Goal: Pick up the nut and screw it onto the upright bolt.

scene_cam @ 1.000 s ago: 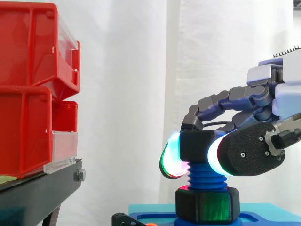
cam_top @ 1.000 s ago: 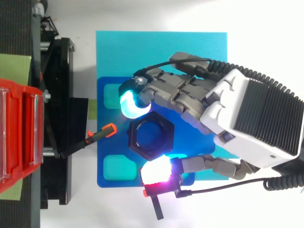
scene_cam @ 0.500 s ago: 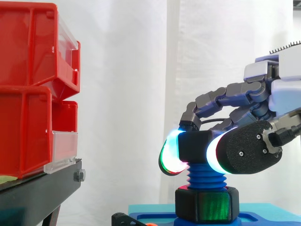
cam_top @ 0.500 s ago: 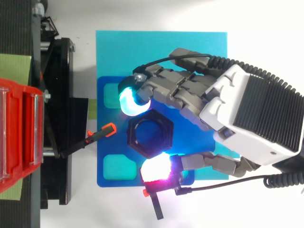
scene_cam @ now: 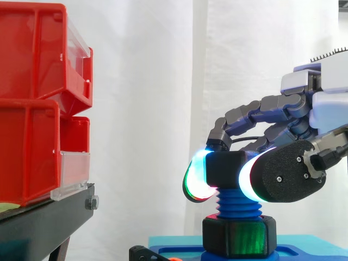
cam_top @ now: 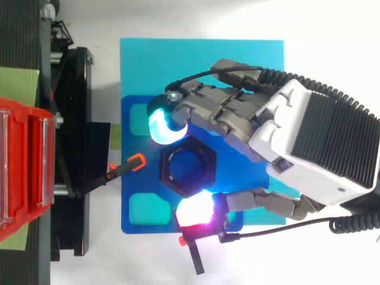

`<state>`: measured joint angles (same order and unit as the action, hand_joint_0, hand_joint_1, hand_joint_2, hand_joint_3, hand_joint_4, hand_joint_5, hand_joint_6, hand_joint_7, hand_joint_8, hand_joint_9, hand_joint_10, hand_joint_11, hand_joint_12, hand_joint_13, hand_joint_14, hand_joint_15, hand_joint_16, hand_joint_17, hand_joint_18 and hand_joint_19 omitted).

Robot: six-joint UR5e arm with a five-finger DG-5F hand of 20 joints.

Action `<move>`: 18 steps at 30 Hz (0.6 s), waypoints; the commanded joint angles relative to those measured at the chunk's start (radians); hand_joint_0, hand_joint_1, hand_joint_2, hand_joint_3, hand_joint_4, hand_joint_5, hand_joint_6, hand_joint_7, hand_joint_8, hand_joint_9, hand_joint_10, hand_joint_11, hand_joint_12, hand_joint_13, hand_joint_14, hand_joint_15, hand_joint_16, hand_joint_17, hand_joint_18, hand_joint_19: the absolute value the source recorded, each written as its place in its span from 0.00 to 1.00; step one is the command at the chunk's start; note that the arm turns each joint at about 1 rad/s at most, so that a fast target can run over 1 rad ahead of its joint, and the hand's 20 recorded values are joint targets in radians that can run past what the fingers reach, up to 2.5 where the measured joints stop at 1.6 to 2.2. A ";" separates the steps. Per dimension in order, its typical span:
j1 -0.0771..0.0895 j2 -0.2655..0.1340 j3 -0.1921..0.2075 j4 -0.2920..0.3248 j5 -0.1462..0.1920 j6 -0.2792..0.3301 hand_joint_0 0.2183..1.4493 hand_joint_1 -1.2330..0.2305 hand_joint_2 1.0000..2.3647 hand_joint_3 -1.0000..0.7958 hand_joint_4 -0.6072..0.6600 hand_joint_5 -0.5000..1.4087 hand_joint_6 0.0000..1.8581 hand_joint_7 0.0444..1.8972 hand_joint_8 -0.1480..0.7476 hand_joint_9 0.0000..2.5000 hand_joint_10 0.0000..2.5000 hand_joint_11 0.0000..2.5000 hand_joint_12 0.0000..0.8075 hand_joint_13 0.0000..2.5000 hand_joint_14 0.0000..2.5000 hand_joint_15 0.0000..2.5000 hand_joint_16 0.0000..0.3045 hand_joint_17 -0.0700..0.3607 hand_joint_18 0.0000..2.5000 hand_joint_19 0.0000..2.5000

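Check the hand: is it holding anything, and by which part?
Yes. The hand pinches the black nut by its opposite sides between glowing fingertips, on top of the blue bolt.

This seems to be a robotics laboratory: a white curtain [scene_cam: 163,109] behind, red plastic storage bins [scene_cam: 32,109] on a black metal stand [scene_cam: 49,223], and a grey robot hand with glowing pads [cam_top: 237,119] above a blue plastic fixture plate [cam_top: 127,178].

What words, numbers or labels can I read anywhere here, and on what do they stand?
None can be read.
The clear plastic label holder on the red plastic bins looks blank.
The black hexagonal nut in the robot's grey hand, the blue threaded bolt and the dark blue base plate bear no legible print.
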<state>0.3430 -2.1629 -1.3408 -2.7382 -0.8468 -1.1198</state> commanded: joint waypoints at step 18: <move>-0.007 0.000 0.000 0.000 -0.015 0.000 0.15 0.30 0.00 0.28 0.70 0.15 0.27 0.41 0.56 0.15 0.00 0.00 0.59 0.19 0.00 0.00 0.21 0.49 0.16 0.03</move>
<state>0.3366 -2.1629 -1.3408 -2.7382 -0.8620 -1.1198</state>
